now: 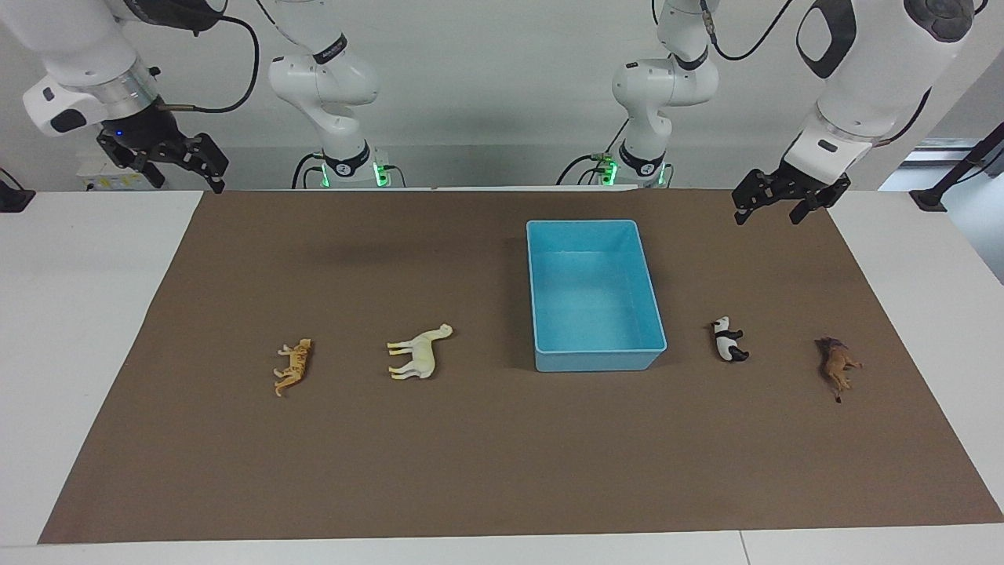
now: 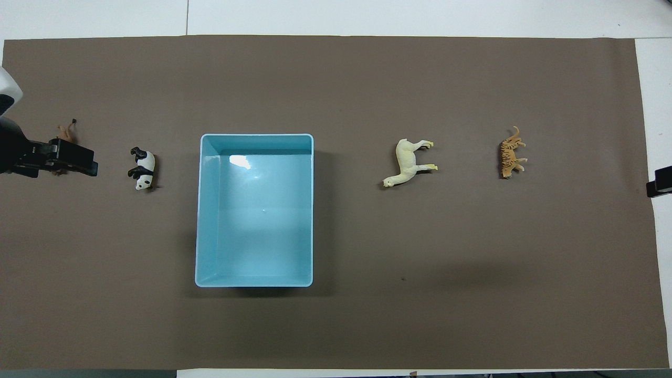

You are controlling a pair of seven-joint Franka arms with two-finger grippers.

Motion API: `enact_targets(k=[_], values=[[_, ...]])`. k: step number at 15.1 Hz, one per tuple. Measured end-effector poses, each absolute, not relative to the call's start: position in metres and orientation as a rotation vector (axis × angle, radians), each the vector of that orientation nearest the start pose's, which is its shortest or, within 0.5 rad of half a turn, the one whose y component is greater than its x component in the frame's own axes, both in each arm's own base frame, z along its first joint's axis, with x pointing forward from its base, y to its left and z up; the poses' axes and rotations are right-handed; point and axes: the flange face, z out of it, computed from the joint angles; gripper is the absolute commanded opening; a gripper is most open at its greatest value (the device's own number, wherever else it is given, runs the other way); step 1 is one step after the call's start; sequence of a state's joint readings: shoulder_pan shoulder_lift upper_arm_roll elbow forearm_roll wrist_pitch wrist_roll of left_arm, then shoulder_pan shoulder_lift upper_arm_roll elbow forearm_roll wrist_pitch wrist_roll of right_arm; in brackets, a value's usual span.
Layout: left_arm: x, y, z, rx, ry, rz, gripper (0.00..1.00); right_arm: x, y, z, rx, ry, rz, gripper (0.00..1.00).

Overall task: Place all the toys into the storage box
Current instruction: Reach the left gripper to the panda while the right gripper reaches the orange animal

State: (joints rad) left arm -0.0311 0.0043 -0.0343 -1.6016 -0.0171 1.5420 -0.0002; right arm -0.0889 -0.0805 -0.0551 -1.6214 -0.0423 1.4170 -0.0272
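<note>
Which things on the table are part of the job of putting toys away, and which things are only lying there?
For the job:
- orange striped plastic tiger
- cream-white long-necked plastic animal
- black-and-white plastic panda
- dark brown lion-like plastic figure
- light blue rectangular plastic storage box, nothing in it

Only lying there:
- brown table mat; nothing else

All I've got besides the job stuff is a brown mat spread flat over nearly the whole white table. The table shows as bare strips past the mat at both ends and along both long edges. There's a seam line in the tabletop just off the mat.
</note>
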Motion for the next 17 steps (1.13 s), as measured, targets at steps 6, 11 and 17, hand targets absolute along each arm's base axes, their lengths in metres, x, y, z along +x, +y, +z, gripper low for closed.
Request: enact_targets(k=[6, 11, 17], values=[[0.55, -0.038, 0.605, -3.153, 0.103, 0.102, 1.0, 0.503, -0.079, 0.631, -3.152, 0.191, 0.232, 1.0], [0.55, -0.038, 0.605, -3.153, 0.103, 0.102, 1.0, 0.492, -0.08, 0.637, -3.146, 0.174, 0.269, 1.0], [0.546, -0.038, 0.608, -3.153, 0.103, 0.098, 1.0, 0.506, -0.076, 0.619, -3.162, 0.124, 0.146, 1.0]])
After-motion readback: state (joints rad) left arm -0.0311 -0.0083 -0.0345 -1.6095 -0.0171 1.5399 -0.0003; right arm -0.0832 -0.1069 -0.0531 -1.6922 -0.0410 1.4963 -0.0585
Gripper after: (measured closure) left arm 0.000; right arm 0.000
